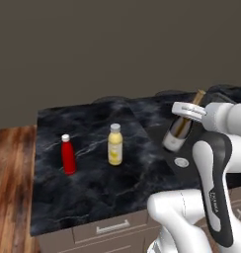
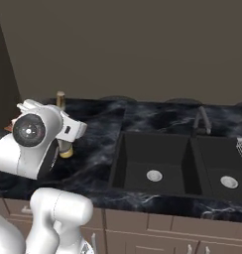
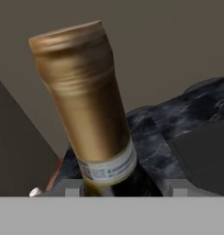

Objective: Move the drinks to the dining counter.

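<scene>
One drink, the dark wine bottle (image 1: 178, 132), is in the robot's hold and tilted, its gold-foiled neck leaning up and toward the back edge of the bench (image 1: 93, 192), its base lifted above the dark top near the sink (image 2: 157, 163). The step in hand looks like carrying this bottle away toward the dining counter. To do it well, the arm should bring the bottle closer to upright before travelling, keep it high enough to pass over the bench edge and the sink rim, and move smoothly so the smooth glass does not slide in the grip. The swing should stay away from the left part of the bench, where two other drinks stand upright and well apart from the arm: the red bottle (image 1: 68, 154) nearer the left edge and the yellow juice bottle (image 1: 115, 145) just to its right.

The gripper (image 1: 187, 111) stands partly closed, its two fingers pinching the wine bottle around the upper body just below the neck. In the hand view the foil neck leans to the left from between the finger tips.
</scene>
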Robot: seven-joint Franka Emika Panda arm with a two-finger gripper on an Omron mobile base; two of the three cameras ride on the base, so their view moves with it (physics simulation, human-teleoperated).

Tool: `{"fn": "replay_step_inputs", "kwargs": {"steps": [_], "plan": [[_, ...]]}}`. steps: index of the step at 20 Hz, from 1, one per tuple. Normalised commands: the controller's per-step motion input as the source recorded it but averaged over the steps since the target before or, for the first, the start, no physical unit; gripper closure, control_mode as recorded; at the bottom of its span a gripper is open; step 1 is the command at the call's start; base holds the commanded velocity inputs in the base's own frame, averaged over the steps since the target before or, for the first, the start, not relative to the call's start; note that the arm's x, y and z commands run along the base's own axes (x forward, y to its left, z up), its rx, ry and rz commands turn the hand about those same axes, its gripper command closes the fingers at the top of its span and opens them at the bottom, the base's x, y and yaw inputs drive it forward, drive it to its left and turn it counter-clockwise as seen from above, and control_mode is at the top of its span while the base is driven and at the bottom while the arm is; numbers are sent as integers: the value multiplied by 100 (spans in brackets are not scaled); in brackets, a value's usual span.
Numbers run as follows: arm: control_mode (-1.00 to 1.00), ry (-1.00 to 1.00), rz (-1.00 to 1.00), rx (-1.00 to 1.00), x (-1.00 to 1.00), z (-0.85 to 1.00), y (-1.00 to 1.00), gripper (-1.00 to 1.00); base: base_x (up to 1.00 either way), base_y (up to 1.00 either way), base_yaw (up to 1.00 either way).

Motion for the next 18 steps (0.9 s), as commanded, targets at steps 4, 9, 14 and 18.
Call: {"fn": "replay_step_inputs", "kwargs": {"steps": [4,9,14,18], "plan": [[100,0,0,0,0,0,0,100,68,-2,29],[-100,14,8,0,14,-2,2,100,12,0,4],[-100,6,0,0,0,0,3,100,0,0,0],[-100,0,0,-3,0,-6,2,100,0,0,0]]}}
